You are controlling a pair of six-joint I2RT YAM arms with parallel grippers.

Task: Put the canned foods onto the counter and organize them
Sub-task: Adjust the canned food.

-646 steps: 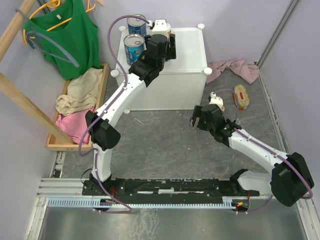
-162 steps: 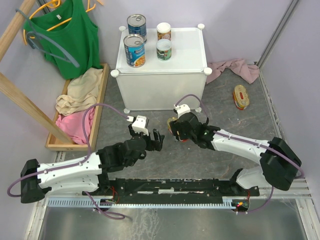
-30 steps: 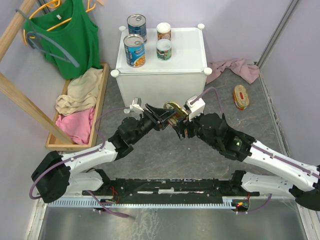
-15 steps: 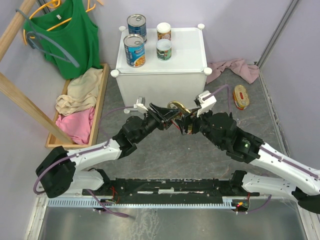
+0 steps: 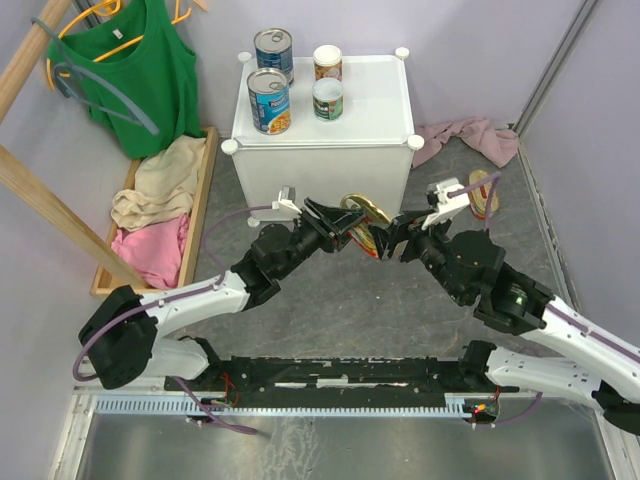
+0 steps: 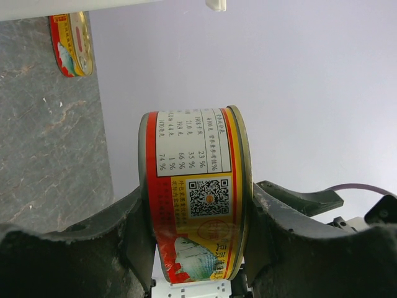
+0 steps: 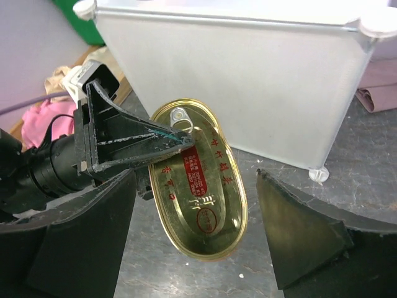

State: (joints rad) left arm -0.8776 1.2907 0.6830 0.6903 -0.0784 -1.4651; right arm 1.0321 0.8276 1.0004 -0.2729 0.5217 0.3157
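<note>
My left gripper (image 5: 352, 226) is shut on a flat oval gold tin (image 5: 364, 221) with a red label and holds it on edge in the air in front of the counter (image 5: 375, 120). In the left wrist view the tin (image 6: 193, 192) sits clamped between both fingers. My right gripper (image 5: 396, 241) is open just right of the tin, not touching it; its wrist view shows the tin's gold lid (image 7: 200, 180) between the spread fingers. Two tall blue cans (image 5: 268, 100) and two small cans (image 5: 327, 98) stand on the counter. The second oval tin (image 5: 484, 196) lies on the floor at right.
A wooden tray of clothes (image 5: 160, 205) lies left of the counter, with a green top (image 5: 135, 75) hanging above it. A pink cloth (image 5: 470, 135) lies at the counter's right. The right half of the counter top is bare.
The tin passed from my right gripper to my left. The right gripper opened and drew back to the right; the left gripper carries the tin slightly up and right.
</note>
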